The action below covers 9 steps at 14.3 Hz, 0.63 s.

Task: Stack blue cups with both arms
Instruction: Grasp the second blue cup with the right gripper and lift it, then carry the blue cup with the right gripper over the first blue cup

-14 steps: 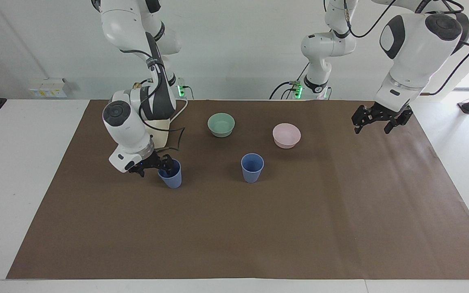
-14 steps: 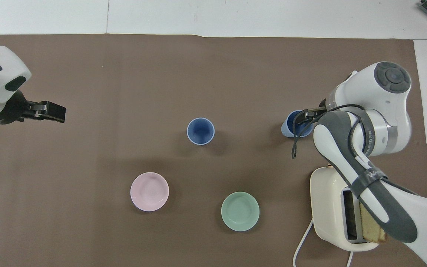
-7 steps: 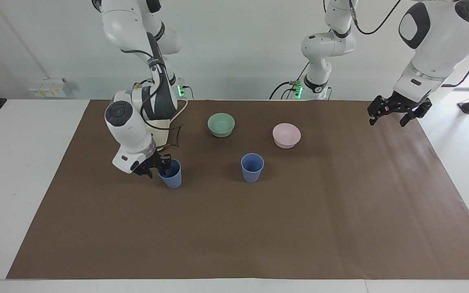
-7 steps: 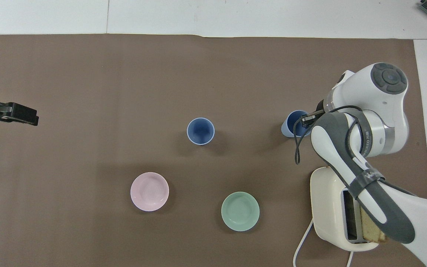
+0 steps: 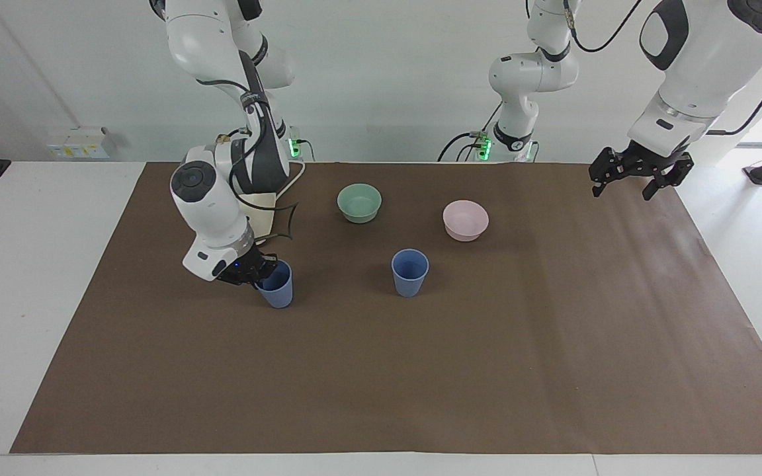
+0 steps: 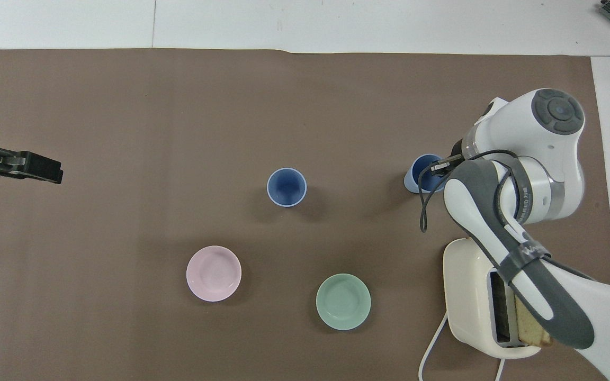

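Blue cup [image 5: 277, 286] at the facing view's middle left: right gripper [image 5: 256, 272] has just clenched its rim, ready to lift; left gripper [image 5: 634, 173] waits, fingers spread.

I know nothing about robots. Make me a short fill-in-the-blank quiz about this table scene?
1. The right gripper is shut on the rim of a blue ____.
2. The other blue cup stands nearest the ____ bowl.
3. The left gripper hangs open, holding ____.

Missing words: cup; pink; nothing
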Each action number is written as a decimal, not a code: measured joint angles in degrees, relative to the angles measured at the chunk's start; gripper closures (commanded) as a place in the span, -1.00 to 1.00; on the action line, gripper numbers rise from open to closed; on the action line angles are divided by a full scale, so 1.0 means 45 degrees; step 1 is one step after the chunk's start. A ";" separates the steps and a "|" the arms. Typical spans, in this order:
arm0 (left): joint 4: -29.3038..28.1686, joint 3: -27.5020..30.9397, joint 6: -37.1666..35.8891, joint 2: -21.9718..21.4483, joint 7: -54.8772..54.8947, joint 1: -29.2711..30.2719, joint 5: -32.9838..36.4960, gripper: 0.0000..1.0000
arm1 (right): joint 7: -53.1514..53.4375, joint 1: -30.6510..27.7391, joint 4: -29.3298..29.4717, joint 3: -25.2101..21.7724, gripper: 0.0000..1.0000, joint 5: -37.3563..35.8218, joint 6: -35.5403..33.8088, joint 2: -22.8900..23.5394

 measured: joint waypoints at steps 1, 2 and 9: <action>0.0003 0.0427 -0.0016 -0.0037 0.0003 -0.0387 0.0000 -1.00 | 0.0318 0.0001 0.0338 0.0096 1.00 0.0006 -0.0320 -0.0024; 0.0005 0.0649 -0.0037 -0.0107 0.0023 -0.0547 0.0000 -1.00 | 0.0770 0.0010 0.0844 0.0304 1.00 0.0008 -0.0875 -0.0051; -0.0013 0.0723 -0.0299 -0.0475 0.0107 -0.0554 0.0000 -1.00 | 0.4347 0.1796 0.3558 0.0816 1.00 0.0013 -0.3100 -0.0199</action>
